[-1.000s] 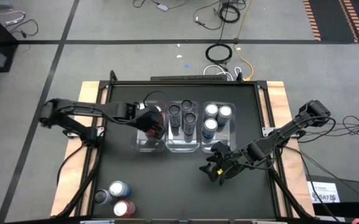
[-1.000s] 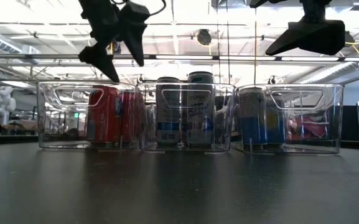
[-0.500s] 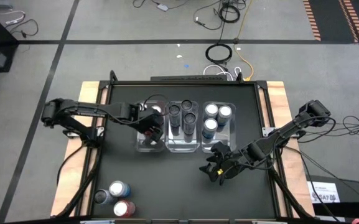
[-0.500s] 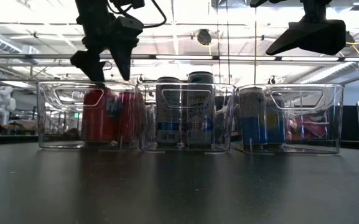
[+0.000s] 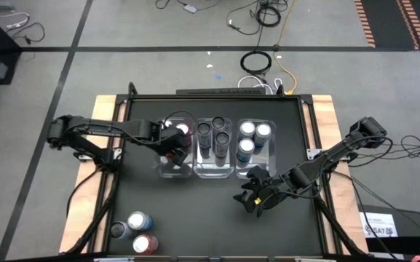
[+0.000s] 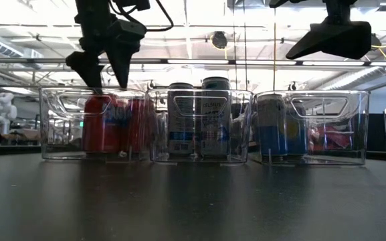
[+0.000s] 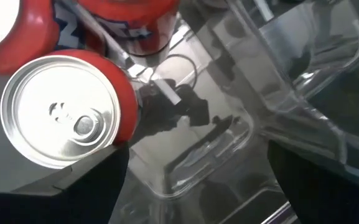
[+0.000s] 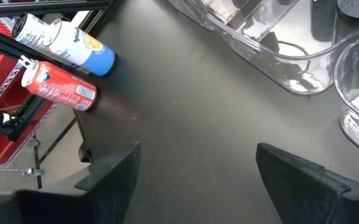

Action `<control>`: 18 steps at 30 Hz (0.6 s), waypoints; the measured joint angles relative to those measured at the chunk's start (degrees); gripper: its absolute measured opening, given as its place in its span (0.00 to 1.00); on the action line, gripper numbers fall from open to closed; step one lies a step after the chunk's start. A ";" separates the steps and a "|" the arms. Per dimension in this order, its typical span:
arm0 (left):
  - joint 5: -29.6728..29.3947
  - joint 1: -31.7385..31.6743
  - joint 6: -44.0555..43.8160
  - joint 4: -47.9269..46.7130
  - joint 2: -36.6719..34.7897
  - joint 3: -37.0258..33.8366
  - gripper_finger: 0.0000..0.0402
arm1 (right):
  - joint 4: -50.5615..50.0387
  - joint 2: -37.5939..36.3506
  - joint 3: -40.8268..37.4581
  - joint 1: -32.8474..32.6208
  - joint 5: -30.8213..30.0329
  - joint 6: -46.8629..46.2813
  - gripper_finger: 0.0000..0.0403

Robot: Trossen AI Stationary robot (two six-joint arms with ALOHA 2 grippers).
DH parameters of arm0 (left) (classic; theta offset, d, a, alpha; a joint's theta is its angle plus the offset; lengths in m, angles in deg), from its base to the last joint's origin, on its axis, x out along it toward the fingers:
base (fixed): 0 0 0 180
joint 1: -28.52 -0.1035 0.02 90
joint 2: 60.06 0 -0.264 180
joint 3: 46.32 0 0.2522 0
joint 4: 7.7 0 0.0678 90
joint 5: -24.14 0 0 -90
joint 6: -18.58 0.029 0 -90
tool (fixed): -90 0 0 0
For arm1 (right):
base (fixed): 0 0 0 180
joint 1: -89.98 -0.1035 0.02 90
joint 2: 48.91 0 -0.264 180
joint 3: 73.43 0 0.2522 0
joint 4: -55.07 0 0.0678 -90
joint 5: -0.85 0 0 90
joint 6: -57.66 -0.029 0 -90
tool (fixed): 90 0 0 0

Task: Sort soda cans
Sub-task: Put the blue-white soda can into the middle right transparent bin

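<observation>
Black worktop (image 5: 210,218), three clear bins (image 5: 215,169) mid-table: left hand (image 5: 172,145) hangs spread over the red cans (image 6: 112,124); right hand (image 5: 253,195) waits spread nearby. Three loose cans (image 5: 138,233) sit at the near-left corner. Likely light, rigid, slick; grip mid-body.

Three clear rectangular plastic bins (image 6: 92,155) stand side by side across the dark table top (image 6: 193,201). The left bin holds red cylindrical metal cans (image 6: 99,127), the middle one dark grey-black cans (image 6: 181,120), the right one silver-blue cans (image 6: 271,127). The left gripper (image 6: 104,67) hangs just above the red cans, fingers spread. The right gripper (image 6: 330,37) hovers high above the table in front of the right bin.
</observation>
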 joint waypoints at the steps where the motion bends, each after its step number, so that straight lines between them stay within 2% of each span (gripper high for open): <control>1: -0.06 0.00 -0.07 -0.23 0.00 0.00 0.98 | 0.00 0.00 0.02 0.00 0.02 0.00 0.77; 12: -0.39 0.39 -0.37 -2.47 -2.15 -0.02 0.98 | 0.00 0.00 0.00 -0.02 0.06 0.39 0.77; 18: -6.12 4.97 -5.78 -3.93 -7.79 2.84 0.98 | -0.01 0.00 0.02 0.00 0.08 1.12 0.77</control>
